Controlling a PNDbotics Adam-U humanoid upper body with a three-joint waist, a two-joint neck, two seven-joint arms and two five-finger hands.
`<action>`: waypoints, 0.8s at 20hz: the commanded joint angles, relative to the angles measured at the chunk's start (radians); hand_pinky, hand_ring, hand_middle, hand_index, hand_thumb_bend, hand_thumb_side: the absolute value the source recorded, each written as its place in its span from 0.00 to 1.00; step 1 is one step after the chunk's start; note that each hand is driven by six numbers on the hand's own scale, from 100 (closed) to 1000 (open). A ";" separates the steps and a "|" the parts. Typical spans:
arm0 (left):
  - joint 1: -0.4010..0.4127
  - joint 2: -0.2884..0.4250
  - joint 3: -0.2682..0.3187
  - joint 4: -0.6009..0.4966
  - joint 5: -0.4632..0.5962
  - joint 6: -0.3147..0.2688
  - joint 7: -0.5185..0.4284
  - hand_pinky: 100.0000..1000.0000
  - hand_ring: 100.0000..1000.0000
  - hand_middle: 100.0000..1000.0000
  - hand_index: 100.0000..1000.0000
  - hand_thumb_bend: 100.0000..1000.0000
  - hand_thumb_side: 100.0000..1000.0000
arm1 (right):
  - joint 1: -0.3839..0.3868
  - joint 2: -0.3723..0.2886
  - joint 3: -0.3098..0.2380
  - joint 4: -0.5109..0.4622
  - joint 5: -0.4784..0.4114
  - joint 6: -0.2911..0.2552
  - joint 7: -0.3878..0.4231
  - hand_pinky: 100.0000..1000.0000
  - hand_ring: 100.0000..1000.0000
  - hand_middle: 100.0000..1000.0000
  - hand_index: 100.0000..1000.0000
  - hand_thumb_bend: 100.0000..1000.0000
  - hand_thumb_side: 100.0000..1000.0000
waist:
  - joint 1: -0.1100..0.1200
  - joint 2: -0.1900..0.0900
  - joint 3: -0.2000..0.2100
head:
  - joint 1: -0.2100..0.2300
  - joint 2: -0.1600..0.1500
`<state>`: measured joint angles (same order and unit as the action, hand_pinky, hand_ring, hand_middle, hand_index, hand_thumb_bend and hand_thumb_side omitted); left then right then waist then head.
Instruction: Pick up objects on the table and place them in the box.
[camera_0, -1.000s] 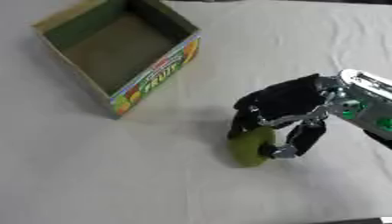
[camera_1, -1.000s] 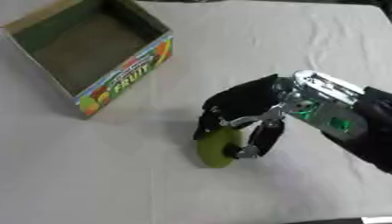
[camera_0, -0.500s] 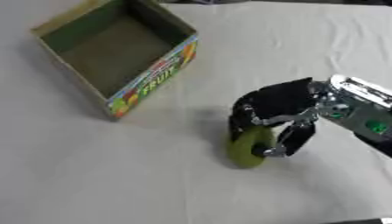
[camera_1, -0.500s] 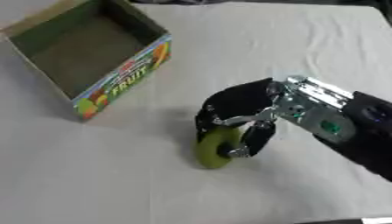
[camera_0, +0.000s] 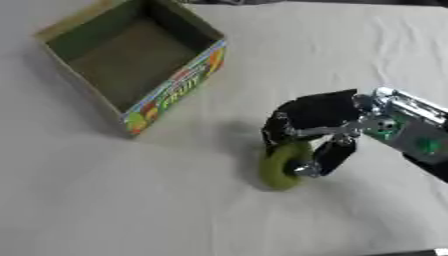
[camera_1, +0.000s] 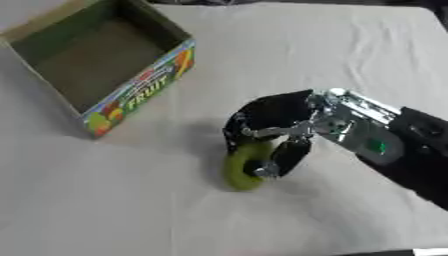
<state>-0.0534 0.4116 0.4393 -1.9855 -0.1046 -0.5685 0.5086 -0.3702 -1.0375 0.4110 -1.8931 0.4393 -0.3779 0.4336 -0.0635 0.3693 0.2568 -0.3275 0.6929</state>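
The green apple (camera_0: 282, 166) is clasped by the curled fingers of the right hand (camera_0: 315, 120) on the desk (camera_0: 105, 200); the box (camera_0: 131, 60) is seen empty, so placement remains.

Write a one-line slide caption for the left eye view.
Right hand curls around a green apple on the white table, beside the open, empty fruit box.

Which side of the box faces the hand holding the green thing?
The printed side of the box, lettered FRUIT, faces the right hand gripping the green object.
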 joint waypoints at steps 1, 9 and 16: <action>0.000 0.023 0.009 -0.015 0.008 -0.003 0.003 0.57 0.54 0.55 0.77 0.00 0.54 | 0.003 -0.049 -0.030 -0.065 -0.012 0.005 -0.034 0.72 0.67 0.57 0.61 0.00 0.14 | 0.006 -0.019 -0.003 | 0.001 -0.007; 0.003 0.026 0.010 -0.015 0.009 -0.003 0.009 0.57 0.54 0.55 0.77 0.00 0.54 | -0.002 -0.083 -0.111 -0.107 0.023 -0.090 -0.173 0.70 0.68 0.61 0.64 0.00 0.13 | 0.007 -0.028 -0.008 | 0.006 -0.007; 0.003 0.032 0.010 -0.015 0.012 -0.002 0.014 0.57 0.54 0.55 0.77 0.00 0.54 | -0.021 -0.100 -0.181 -0.107 0.038 -0.118 -0.285 0.70 0.69 0.61 0.64 0.00 0.11 | 0.004 -0.037 -0.007 | 0.010 -0.011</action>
<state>-0.0519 0.4119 0.4395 -1.9855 -0.0975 -0.5674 0.5156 -0.3794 -1.0996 0.2574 -1.9816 0.4729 -0.4947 0.1687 -0.0637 0.3538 0.2492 -0.3185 0.6928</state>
